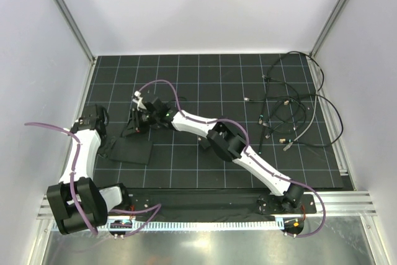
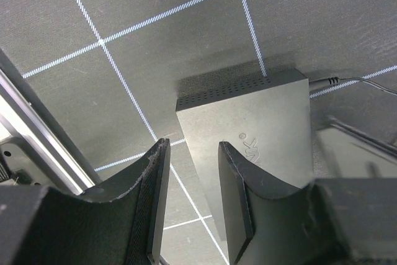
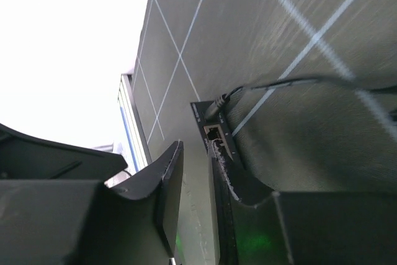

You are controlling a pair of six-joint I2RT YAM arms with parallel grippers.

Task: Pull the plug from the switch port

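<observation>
Edge of the black box [image 2: 260, 122] is where the switch port [image 3: 210, 110] sits, in one thin side. The plug [image 3: 219, 102] is pushed in there, not out yet. Its thin wire [image 3: 298, 82] runs off from the box over the grid mat [image 2: 186, 29].

The right gripper [image 3: 195, 153] is at that same thin side of the box. Its claw is apart, w/ nothing pinched. One finger [image 3: 226, 175] is right by the port side & the other is over the box top. I think it is lined up there so it can get to the plug & pinch it. The plug is a bit past the tips, so it prob needs to reach more first.

The left gripper [image 2: 193, 147] is at another part of the box, away from the plug. Its claw is apart too. One finger hangs over the box top & one over the mat just beside the box's long edge. Can't tell if it touches the box. I think it is there to hold the box down, bc a flat box like this would prob slide along w/ the wire when the plug gets pulled.

Well apart from the box, on its right, lies a heap of loose wires [image 1: 291, 110]. They are not part of this job.
</observation>
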